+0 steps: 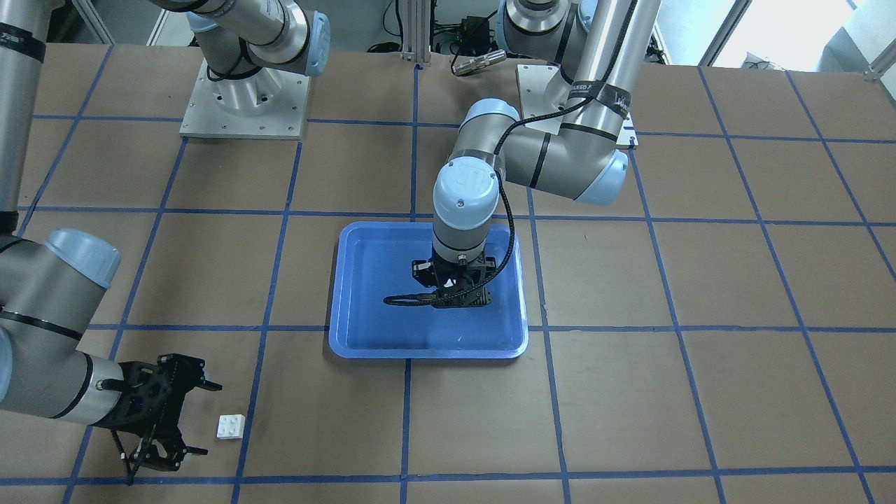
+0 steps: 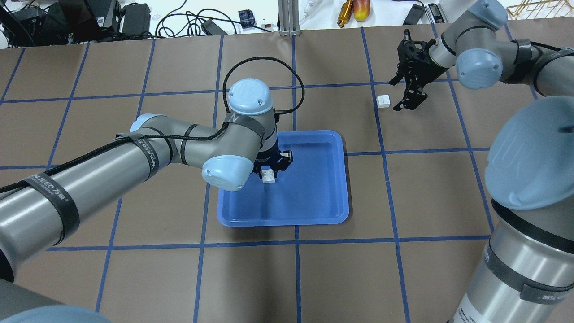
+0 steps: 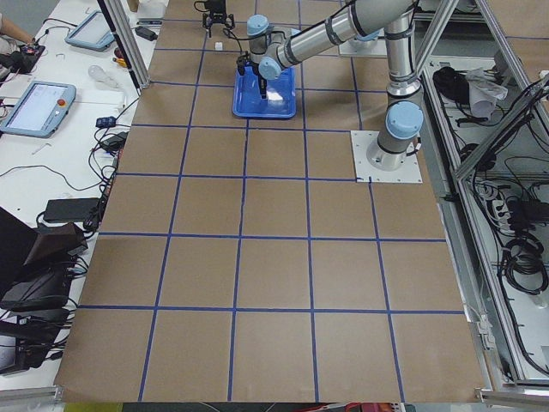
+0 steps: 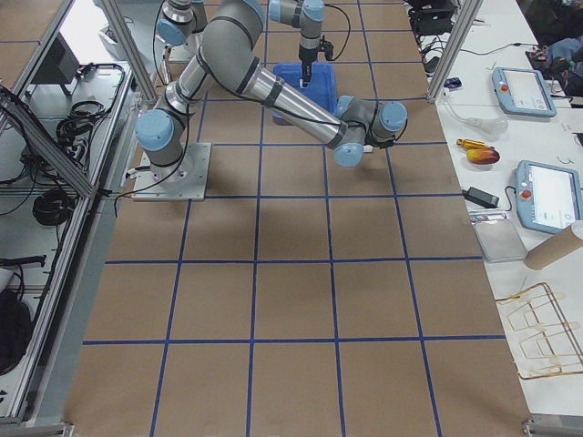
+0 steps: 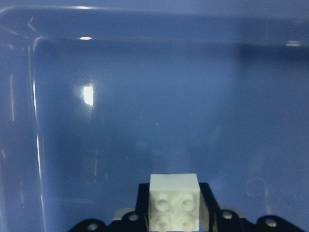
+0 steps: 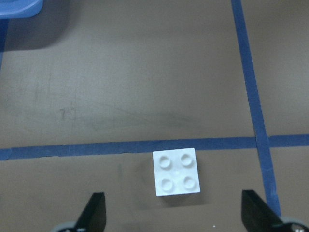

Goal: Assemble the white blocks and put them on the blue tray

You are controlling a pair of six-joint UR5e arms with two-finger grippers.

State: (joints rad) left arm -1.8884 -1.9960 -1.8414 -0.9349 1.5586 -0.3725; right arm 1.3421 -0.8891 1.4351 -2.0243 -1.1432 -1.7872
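My left gripper (image 2: 270,172) hangs low over the blue tray (image 2: 314,208) and is shut on one white block (image 2: 269,176). The left wrist view shows this block (image 5: 174,200) studs-up between the fingers, over the tray floor (image 5: 169,96). The other white block (image 2: 383,101) lies studs-up on the brown table, beyond the tray's far right corner. My right gripper (image 2: 393,96) is open, low and empty, its fingertips just short of the block. In the right wrist view the block (image 6: 176,171) lies ahead of and between the two fingers (image 6: 94,215).
Blue tape lines grid the brown table. The two arm base plates (image 1: 245,98) stand at the robot's edge, with a metal tool (image 1: 479,63) between them. Cables and tools (image 2: 350,9) lie past the far edge. A tray corner (image 6: 19,7) shows in the right wrist view.
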